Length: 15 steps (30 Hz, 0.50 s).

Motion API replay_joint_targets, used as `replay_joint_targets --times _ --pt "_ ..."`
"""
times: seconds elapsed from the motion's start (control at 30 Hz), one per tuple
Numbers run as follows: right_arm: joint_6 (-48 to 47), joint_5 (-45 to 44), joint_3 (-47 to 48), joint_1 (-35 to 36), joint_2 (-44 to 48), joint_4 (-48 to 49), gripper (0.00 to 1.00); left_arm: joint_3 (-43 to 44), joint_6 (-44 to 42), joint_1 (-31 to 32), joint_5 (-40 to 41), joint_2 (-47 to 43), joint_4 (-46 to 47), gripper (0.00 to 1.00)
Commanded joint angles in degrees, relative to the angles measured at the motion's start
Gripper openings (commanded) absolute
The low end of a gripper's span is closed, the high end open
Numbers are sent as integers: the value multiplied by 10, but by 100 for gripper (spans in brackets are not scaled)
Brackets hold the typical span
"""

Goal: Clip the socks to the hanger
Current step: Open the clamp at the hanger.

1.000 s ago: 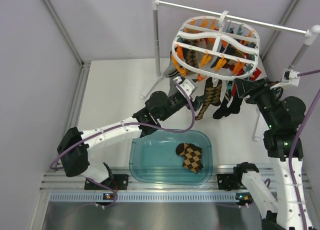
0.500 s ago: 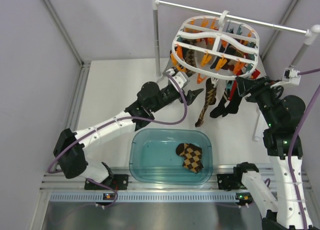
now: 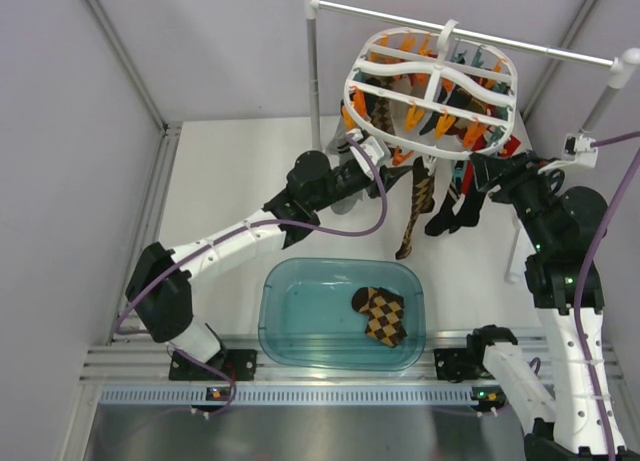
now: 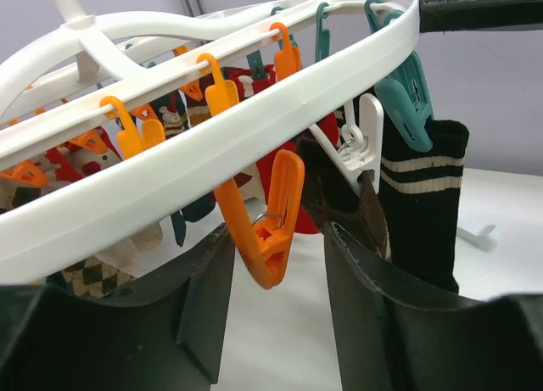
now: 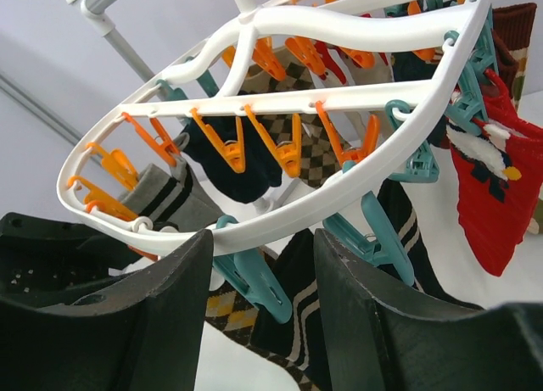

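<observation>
While the left end effector [image 4: 276, 238] gapes open around an orange clip [image 4: 265, 226] on the hanger [image 4: 212, 145] and the right end effector [image 5: 263, 247] waits open under its rim, one checked sock [image 3: 417, 203] hangs there, its mate [image 3: 380, 314] in the tub [image 3: 290, 326], so best pinch that clip's tail squarely.

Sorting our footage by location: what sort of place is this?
Probably a robotics test cell, not a home: bare grey panel walls, a white table, and the hanger staged on a rack.
</observation>
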<state>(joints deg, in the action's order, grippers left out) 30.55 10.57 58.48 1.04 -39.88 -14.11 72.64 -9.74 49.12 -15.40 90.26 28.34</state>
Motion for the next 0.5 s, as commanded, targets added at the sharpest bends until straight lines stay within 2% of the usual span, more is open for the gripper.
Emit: replay_joint_targets --times 0.0,0.3,0.33,0.47 --pt "-13 -5 22 -6 -2 30 50 29 19 -4 -28 1 55 46" --pt "-15 -5 26 -6 -10 31 50 22 32 -3 -38 -6 61 18" --pt "-14 -5 28 -6 -13 33 50 23 33 -1 -34 -5 57 11" --pt "-16 -3 42 -25 -26 39 50 28 40 9 -24 -4 38 0"
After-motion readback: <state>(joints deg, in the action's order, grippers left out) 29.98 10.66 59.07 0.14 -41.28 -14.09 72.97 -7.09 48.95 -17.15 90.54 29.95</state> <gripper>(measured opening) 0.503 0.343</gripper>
